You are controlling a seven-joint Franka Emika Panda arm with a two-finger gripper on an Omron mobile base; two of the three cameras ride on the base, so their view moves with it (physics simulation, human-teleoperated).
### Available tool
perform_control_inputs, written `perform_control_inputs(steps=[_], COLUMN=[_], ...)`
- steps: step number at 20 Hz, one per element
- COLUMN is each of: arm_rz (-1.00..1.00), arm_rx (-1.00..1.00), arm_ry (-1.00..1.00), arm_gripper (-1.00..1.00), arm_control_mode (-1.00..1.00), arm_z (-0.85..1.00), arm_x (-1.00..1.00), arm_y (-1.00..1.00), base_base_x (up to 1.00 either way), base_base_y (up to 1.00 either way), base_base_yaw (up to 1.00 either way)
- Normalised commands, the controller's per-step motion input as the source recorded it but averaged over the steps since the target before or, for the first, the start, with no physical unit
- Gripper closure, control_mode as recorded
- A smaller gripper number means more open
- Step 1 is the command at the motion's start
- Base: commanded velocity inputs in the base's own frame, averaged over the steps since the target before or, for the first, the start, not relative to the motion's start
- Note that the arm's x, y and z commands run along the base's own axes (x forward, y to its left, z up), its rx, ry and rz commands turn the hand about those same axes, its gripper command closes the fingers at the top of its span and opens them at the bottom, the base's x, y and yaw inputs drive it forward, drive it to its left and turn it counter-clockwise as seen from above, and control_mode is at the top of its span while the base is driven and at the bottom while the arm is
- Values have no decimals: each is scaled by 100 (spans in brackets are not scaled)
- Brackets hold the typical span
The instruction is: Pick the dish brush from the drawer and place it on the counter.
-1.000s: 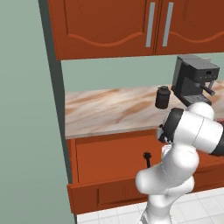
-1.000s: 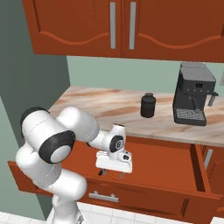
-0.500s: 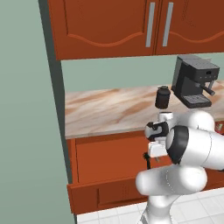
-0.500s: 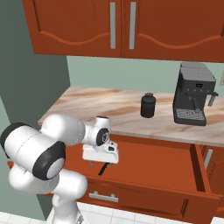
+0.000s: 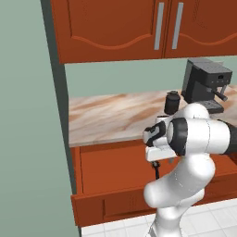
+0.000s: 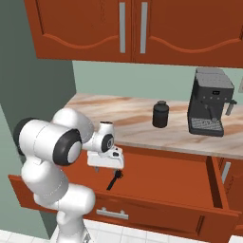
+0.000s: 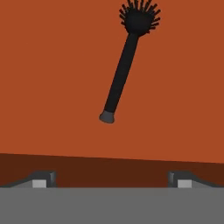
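Your gripper (image 7: 112,180), fingers spread wide and empty, hovers over the open drawer (image 6: 156,178) where the dish brush (image 7: 125,61) lies upper centre; descend off-line and you'll likely nudge its thin handle aside.

A rendered kitchen: marble counter (image 6: 128,118), wooden wall cabinets (image 6: 142,28), a coffee machine (image 6: 210,102), an open drawer (image 6: 161,190).

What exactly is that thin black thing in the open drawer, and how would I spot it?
Find the marble counter; under it a reddish-brown drawer stands pulled open. On its floor, just below the robot's pincer, lies the dish brush: a thin black stick with a bristly round head, unlike the squat dark jar on the counter.
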Motion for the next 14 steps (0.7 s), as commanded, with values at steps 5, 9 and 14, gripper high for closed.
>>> perform_control_inputs(steps=[5, 9, 14], arm_rz=[-3, -6, -8], arm_rx=[0, 0, 0], arm_ry=[0, -1, -2], arm_gripper=[-100, -100, -100], arm_control_mode=[-100, -100, -100], arm_z=[-34, -46, -63], arm_x=[57, 47, 31], arm_y=[5, 0, 0], base_base_x=[0, 0, 0], base_base_y=[0, 0, 0], base_base_yaw=[0, 0, 0])
